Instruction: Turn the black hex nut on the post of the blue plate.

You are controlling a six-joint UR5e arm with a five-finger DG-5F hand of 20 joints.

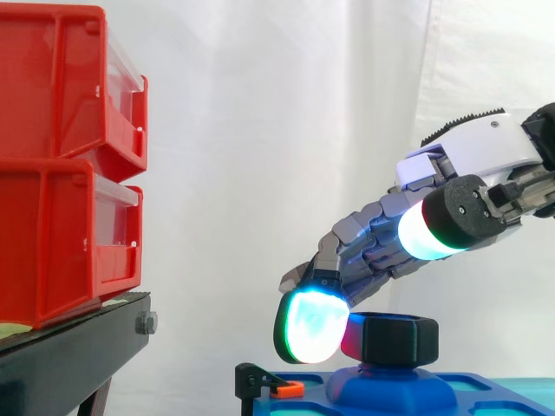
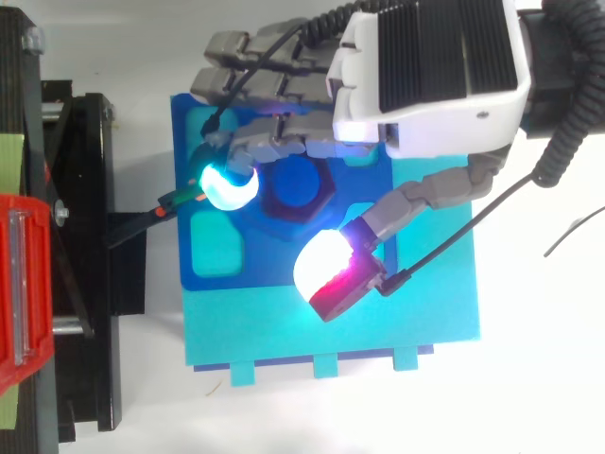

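The black hex nut (image 1: 397, 339) (image 2: 299, 189) sits on the round blue post of the blue plate (image 1: 486, 392) (image 2: 430, 203). My hand (image 1: 381, 232) (image 2: 430, 71) reaches in from the right, above the plate. One cyan-glowing fingertip (image 1: 309, 326) (image 2: 227, 185) rests against the nut's left side. Other fingers bend past its far side. The thumb pad (image 1: 440, 222) (image 2: 329, 270), glowing white and magenta, hangs above the nut's near side and stays off it. Nothing is pinched.
Two stacked red bins (image 1: 61, 156) (image 2: 24, 284) stand on a black stand (image 1: 74, 347) (image 2: 85, 236) at the left. A small black and orange clamp (image 1: 276, 386) (image 2: 178, 201) grips the plate's left edge. The cyan board (image 2: 331, 331) under the plate extends toward the near side.
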